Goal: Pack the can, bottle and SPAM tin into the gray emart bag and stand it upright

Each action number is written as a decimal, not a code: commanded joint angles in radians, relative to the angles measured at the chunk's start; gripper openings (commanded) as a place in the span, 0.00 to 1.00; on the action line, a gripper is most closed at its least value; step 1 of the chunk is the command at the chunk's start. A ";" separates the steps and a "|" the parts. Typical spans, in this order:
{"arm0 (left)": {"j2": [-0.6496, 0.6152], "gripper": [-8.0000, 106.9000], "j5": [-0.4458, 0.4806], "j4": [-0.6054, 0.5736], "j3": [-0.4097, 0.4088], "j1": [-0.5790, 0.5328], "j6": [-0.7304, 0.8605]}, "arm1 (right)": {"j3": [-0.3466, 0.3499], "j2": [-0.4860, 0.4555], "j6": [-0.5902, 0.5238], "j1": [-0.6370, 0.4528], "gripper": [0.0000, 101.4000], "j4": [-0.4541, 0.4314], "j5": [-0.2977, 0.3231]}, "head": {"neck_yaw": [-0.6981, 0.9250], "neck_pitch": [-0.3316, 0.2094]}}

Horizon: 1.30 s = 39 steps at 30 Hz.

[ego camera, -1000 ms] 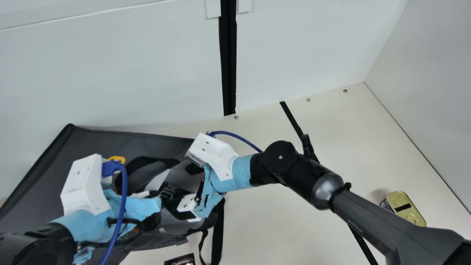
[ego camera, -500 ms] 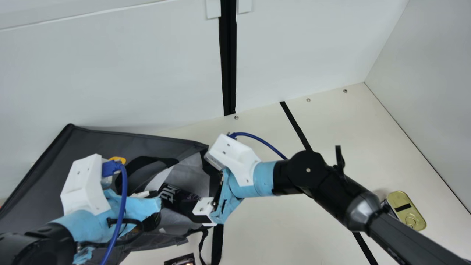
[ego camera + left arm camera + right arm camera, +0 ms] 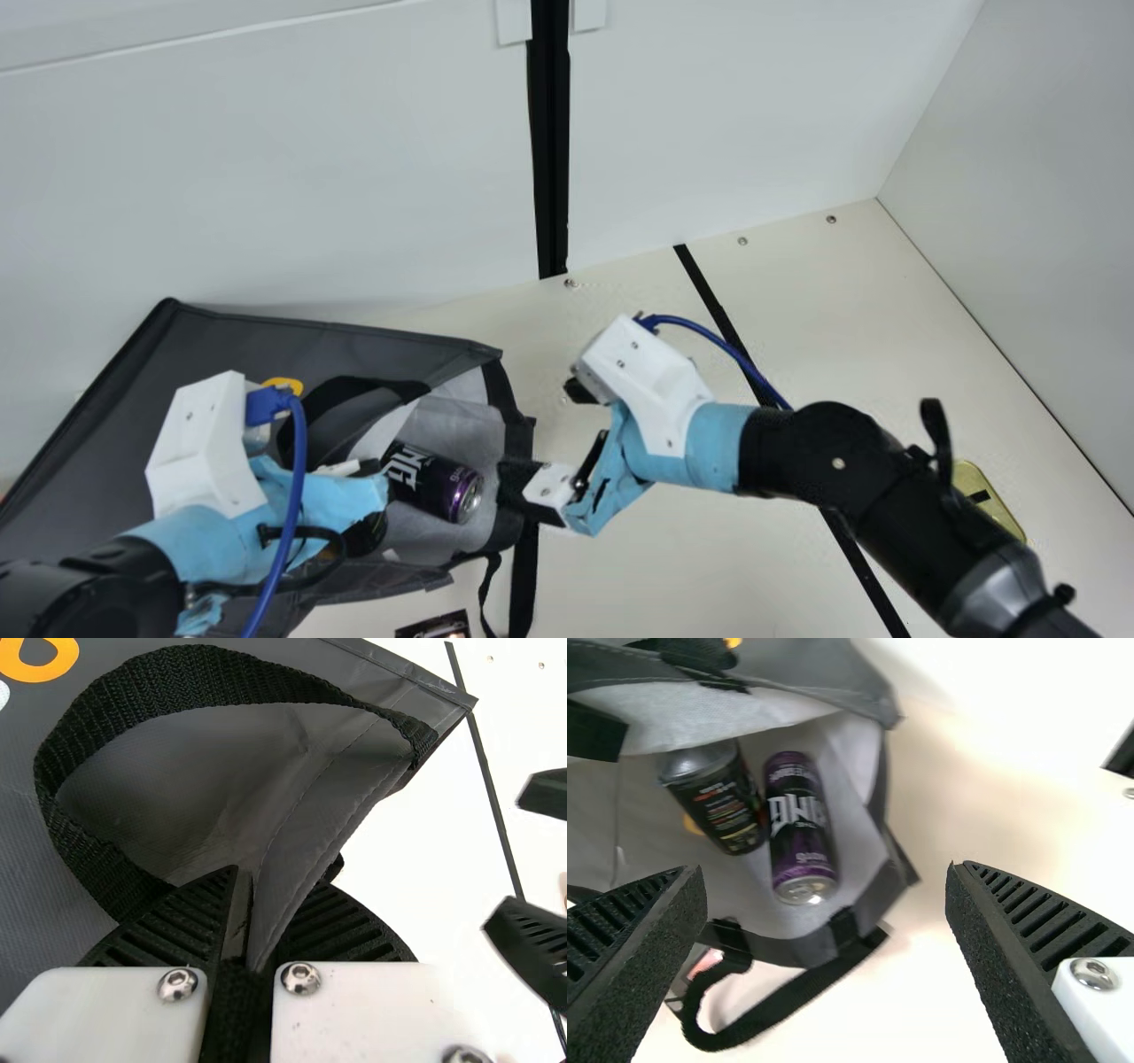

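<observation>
The purple can (image 3: 432,483) is lying inside the gray emart bag (image 3: 354,341), its end facing the bag's mouth, and a dark cylinder (image 3: 722,802) is resting beside it within the same lining; whether that is the bottle, I cannot tell. The left tool (image 3: 257,917) is pinching the bag's fabric near the handle loop (image 3: 190,673), presumably because the bag is lying on its side and its mouth would otherwise be sagging shut. The right tool (image 3: 826,870) is standing wide open with nothing between its fingers, just outside the bag's mouth, which is suggesting that the can is already placed and the SPAM tin is coming next. That tin (image 3: 997,509) is sitting well apart from the bag, off its mouth side, partly behind the right arm. As for edges, the lower rim (image 3: 802,948) is curving close by the right tool, and a strap (image 3: 523,576) is trailing from it, so a low entry is risking a snag. The wall (image 3: 310,177) is standing close behind the bag, while the pale worktop (image 3: 691,549) is stretching from the bag's mouth towards the tin, probably giving the right arm its easiest way across.
</observation>
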 commanded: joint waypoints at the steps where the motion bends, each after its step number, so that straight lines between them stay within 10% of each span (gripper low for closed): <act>1: 0.000 0.00 0.000 0.000 0.000 0.000 0.000 | 0.005 -0.029 0.039 -0.017 0.94 -0.040 -0.005 | -0.002 -0.023; 22: 0.000 0.00 0.000 0.000 0.000 0.000 0.000 | 0.022 -0.242 0.362 -0.212 0.94 -0.419 0.012 | -0.002 -0.023; 39: 0.000 0.00 0.000 0.000 0.000 0.000 0.000 | -0.071 -0.369 0.659 -0.347 0.94 -0.782 0.143 | -0.002 -0.023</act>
